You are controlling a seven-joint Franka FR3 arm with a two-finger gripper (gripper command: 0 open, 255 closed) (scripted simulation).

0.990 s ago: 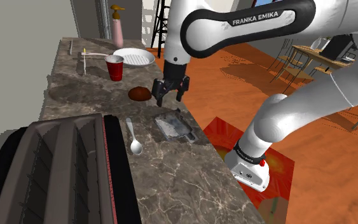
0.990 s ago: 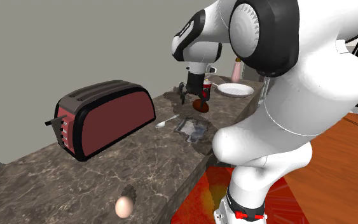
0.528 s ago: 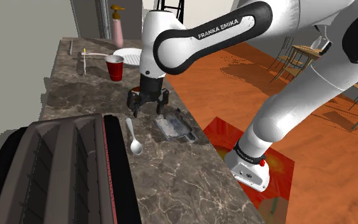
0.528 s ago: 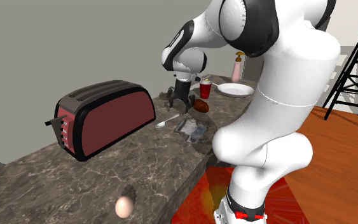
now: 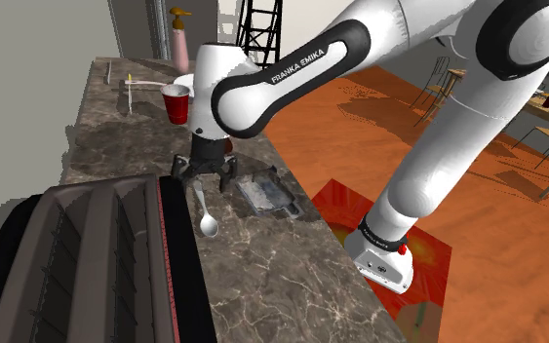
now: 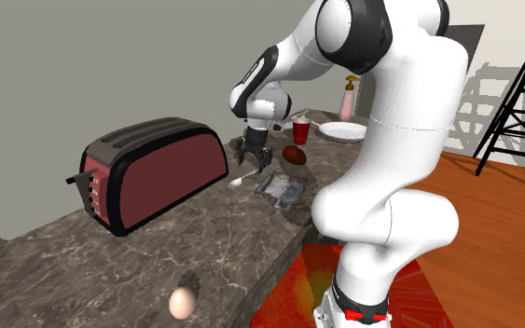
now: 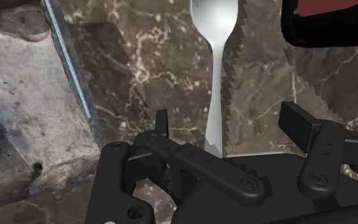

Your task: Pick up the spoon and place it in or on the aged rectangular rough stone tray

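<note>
- Counter (image 5: 262, 258): the spoon lies flat on it, so descend until the fingertips almost touch the surface.
- Toaster (image 5: 87, 263): keep the nearer finger off its side.
- Stone tray (image 5: 267, 192): waits just beside the spoon.
- Gripper (image 7: 228, 127): open, straddling the handle, not touching it.
- Spoon (image 7: 216, 70): centre its handle before closing.

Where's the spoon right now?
In the shoulder view, the white spoon lies between the black-and-red toaster and the grey rectangular stone tray, its handle under the black hand.
</note>
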